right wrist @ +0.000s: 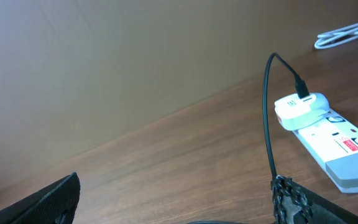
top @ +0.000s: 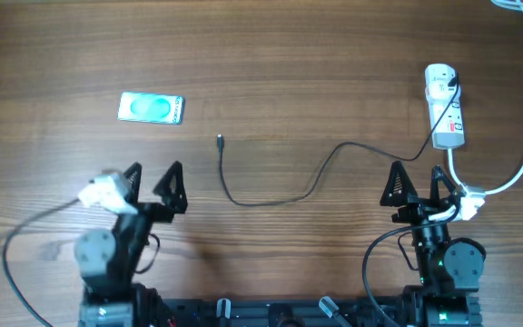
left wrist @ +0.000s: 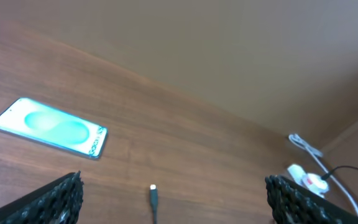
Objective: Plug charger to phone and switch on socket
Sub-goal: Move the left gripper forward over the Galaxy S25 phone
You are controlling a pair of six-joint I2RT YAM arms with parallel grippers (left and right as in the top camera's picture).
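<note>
Wood-grain table (top: 289,54), overhead: phone (top: 151,108) flat at 10 o'clock with its teal screen lit, socket (top: 445,107) at 2 o'clock, and the charger (top: 280,195) snaking between them, its connector tip (top: 220,140) loose near centre, well apart from the phone. My left gripper (top: 155,169) at 7 and right gripper (top: 416,171) at 5 both stand spread wide, holding nothing. My right wrist view shows the cable entering a white adapter (right wrist: 300,107) seated on the socket's end.

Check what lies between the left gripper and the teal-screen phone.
Only bare brown wooden table between the left gripper and the flat teal-screen phone, seen in the overhead view. The thin black charger cable's connector tip lies off to the side.
</note>
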